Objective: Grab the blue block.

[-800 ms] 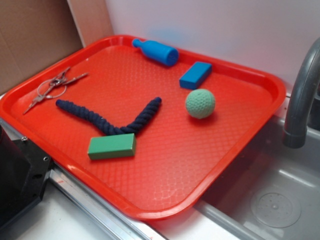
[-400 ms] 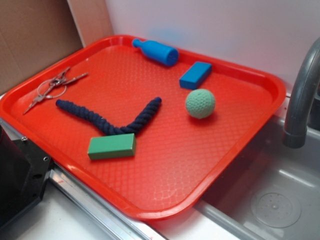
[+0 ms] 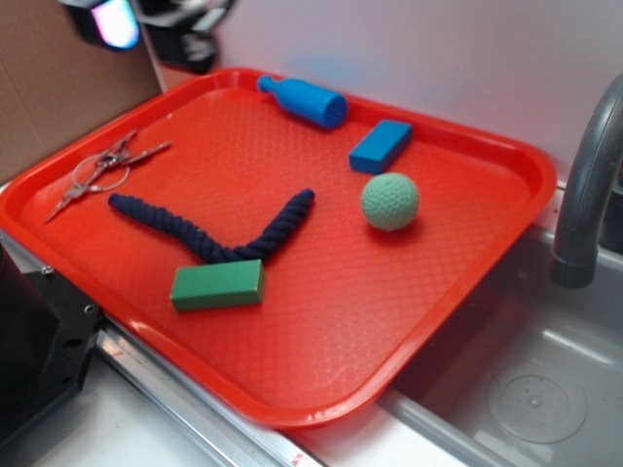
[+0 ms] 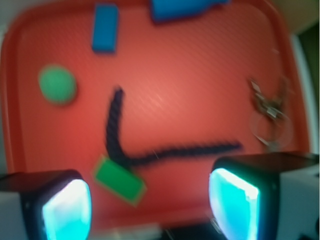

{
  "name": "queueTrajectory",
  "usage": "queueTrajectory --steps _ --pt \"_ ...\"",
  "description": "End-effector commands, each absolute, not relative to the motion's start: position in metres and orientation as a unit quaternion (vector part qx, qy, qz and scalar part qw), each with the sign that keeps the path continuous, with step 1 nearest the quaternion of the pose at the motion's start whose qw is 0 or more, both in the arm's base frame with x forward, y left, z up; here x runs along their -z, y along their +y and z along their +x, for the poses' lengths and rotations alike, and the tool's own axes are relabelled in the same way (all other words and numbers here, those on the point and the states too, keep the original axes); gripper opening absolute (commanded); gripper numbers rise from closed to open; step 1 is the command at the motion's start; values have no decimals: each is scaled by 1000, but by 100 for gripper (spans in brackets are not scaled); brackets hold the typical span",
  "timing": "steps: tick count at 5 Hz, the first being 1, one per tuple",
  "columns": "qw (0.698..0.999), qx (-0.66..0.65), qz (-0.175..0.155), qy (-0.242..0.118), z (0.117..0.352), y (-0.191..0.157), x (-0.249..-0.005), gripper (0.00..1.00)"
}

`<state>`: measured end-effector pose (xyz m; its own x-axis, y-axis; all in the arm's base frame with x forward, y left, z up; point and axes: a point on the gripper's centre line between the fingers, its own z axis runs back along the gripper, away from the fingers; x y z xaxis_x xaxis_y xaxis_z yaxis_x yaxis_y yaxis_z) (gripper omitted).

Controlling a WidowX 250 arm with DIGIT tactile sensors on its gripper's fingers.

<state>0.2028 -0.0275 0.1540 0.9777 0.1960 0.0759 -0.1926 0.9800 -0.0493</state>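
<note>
The blue block point(image 3: 381, 146) lies flat on the red tray point(image 3: 458, 272) at the back right, between the blue bottle-shaped cylinder point(image 3: 305, 100) and the green ball point(image 3: 390, 201). In the wrist view the blue block point(image 4: 105, 27) is at the top left, far from the jaws. My gripper point(image 3: 146, 17) has just entered at the top left corner of the exterior view, high above the tray's back left edge, blurred. In the wrist view my gripper point(image 4: 150, 205) is open and empty, its two pads wide apart, both glowing cyan.
A green rectangular block point(image 3: 218, 284) lies near the tray's front, touching a dark blue rope point(image 3: 209, 233). A bunch of keys lies at the left. A grey tap point(image 3: 589, 185) and sink point(image 3: 526, 389) are at the right. Cardboard stands at the back left.
My gripper has come into the exterior view at the top left corner; it was out of view before. The objects on the tray have not moved.
</note>
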Motion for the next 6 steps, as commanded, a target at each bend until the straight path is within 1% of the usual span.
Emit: queueTrajectory --steps 1,2,3,4,5,6 --pt "989 -117 -18 -84 286 -44 -101 100" --pt "988 -118 -33 -95 313 -53 -80 100" --pt "985 -135 -38 -97 331 -63 -65 100" --pt "984 -136 -51 -103 349 -69 -49 100" --pt "987 -136 -19 -85 359 -70 -29 100" --pt "987 -134 -2 -83 353 -60 -24 100"
